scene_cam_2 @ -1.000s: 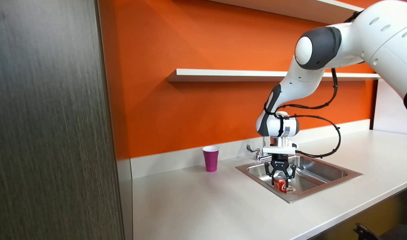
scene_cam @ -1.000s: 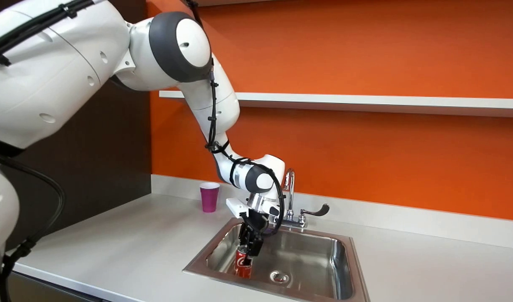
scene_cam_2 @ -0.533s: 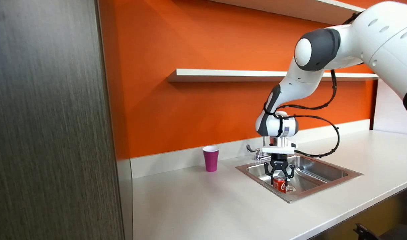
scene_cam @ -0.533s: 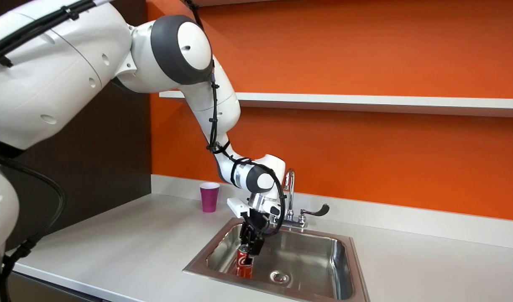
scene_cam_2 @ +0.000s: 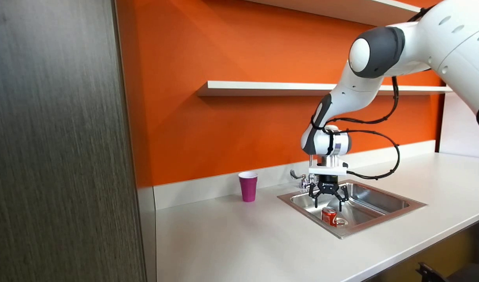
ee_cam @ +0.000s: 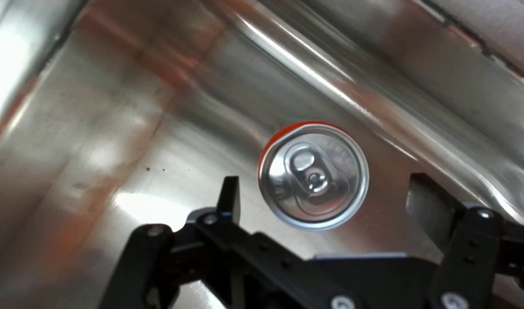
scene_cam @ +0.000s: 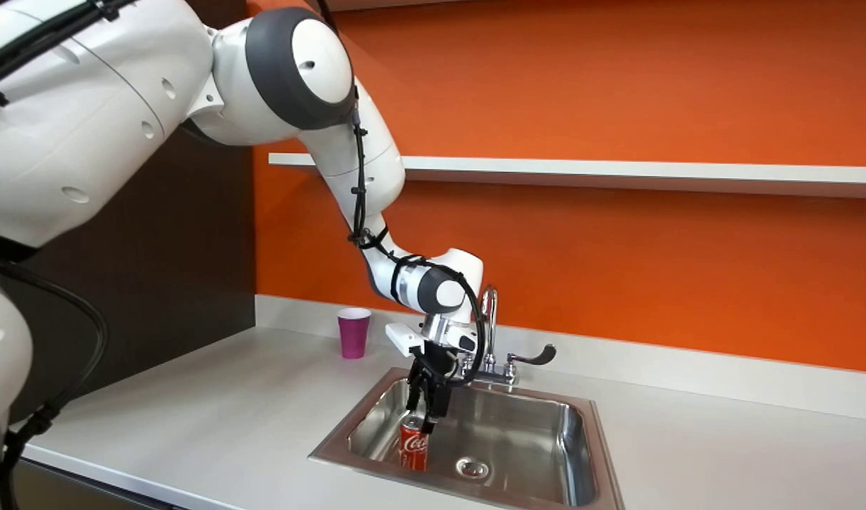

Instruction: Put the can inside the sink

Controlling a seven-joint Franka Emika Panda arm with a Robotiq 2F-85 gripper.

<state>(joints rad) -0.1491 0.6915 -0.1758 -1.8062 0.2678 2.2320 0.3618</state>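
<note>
The red can [scene_cam: 413,443] stands upright on the floor of the steel sink [scene_cam: 518,421], close to its near side wall. Its silvery lid shows from above in the wrist view, where the can [ee_cam: 315,176] sits between the fingers with a gap on either side. My gripper [scene_cam_2: 328,207] is open and hangs just above the can [scene_cam_2: 329,216], inside the sink's outline. In the wrist view the fingertips [ee_cam: 231,193] are spread wide and touch nothing.
A chrome faucet [scene_cam: 490,319] with a lever handle [scene_cam: 536,355] rises right behind the wrist. The magenta cup [scene_cam_2: 248,187] stands on the counter by the backsplash. A white shelf [scene_cam: 582,170] runs along the orange wall. The round drain [scene_cam: 471,467] lies beside the can.
The fingers have gone from gripping the can to wide apart. My gripper has risen a little, and the can stays in the sink.
</note>
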